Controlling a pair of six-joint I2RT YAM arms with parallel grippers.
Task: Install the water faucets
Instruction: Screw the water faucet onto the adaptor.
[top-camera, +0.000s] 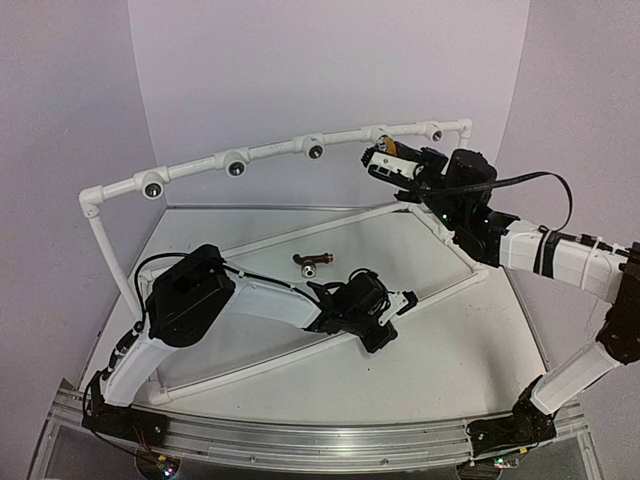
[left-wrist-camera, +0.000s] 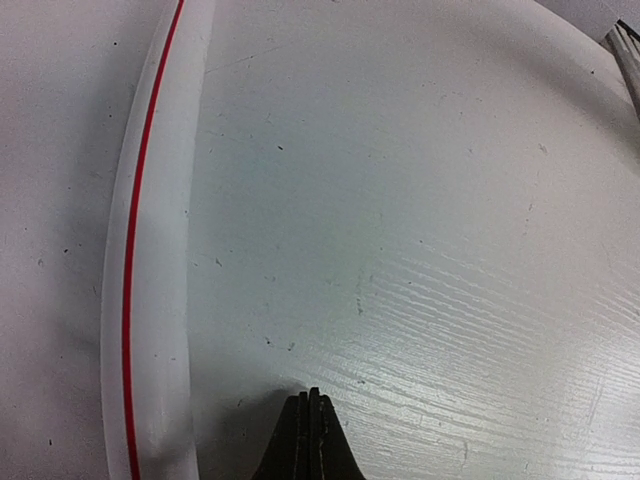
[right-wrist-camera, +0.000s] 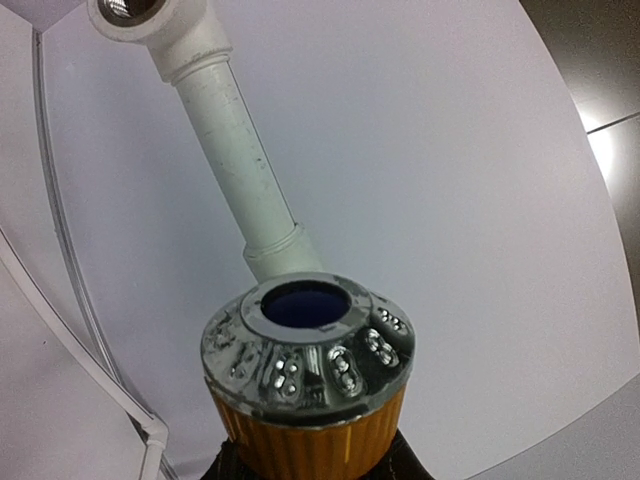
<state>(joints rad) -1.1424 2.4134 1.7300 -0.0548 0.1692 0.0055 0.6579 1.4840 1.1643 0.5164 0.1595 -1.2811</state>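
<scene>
Gripping the yellow-orange plastic faucet with a silvery end (right-wrist-camera: 310, 400), the right gripper (top-camera: 383, 160) holds it up at the curved white plastic pipe rail (top-camera: 270, 151), near the rail's right end. The dark reddish-brown plastic faucet (top-camera: 312, 263) lies on the white table (top-camera: 440, 340) below the rail's middle. The left gripper (left-wrist-camera: 310, 430) hovers farther below the rail, jaws pressed together on nothing.

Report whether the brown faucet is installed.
Not installed: the brown faucet lies on the table, apart from the pipe sockets.

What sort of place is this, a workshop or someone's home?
Probably a robot test bench: left arm and right arm bolted to a white table, blank walls, a practice pipe rack.
</scene>
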